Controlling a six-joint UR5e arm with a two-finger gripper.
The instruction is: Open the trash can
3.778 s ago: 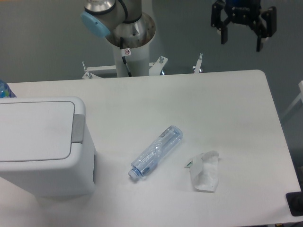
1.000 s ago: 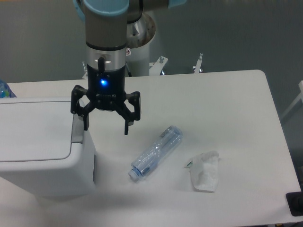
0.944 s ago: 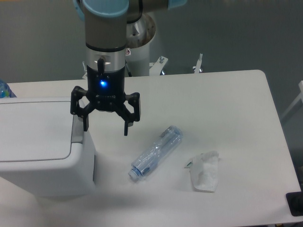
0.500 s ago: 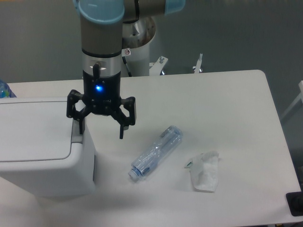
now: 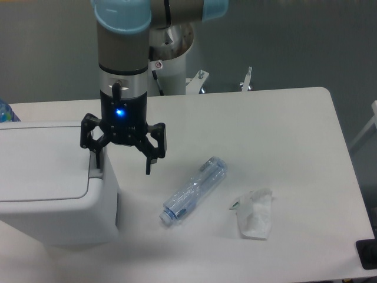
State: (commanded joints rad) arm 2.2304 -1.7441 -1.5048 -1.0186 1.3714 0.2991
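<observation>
The trash can (image 5: 50, 183) is a big white boxy bin at the left of the table, its flat lid down. Its grey push tab (image 5: 94, 173) on the lid's right edge is mostly covered by my gripper. My gripper (image 5: 121, 167) hangs point-down over the bin's right edge, open wide, a blue light on its body. The left finger (image 5: 93, 158) is right over the tab; the right finger (image 5: 150, 160) hangs off the bin, above the table. Whether the left finger touches the tab cannot be told.
A clear plastic bottle (image 5: 195, 190) lies on its side at mid-table, right of the bin. A crumpled white wrapper (image 5: 254, 214) lies further right. A blue bottle top (image 5: 5, 111) peeks in behind the bin. The arm's base post (image 5: 165, 56) stands at the table's back edge.
The gripper came from the far upper right to the bin's right edge. In the last second it shifted a little left, its left finger now over the grey tab.
</observation>
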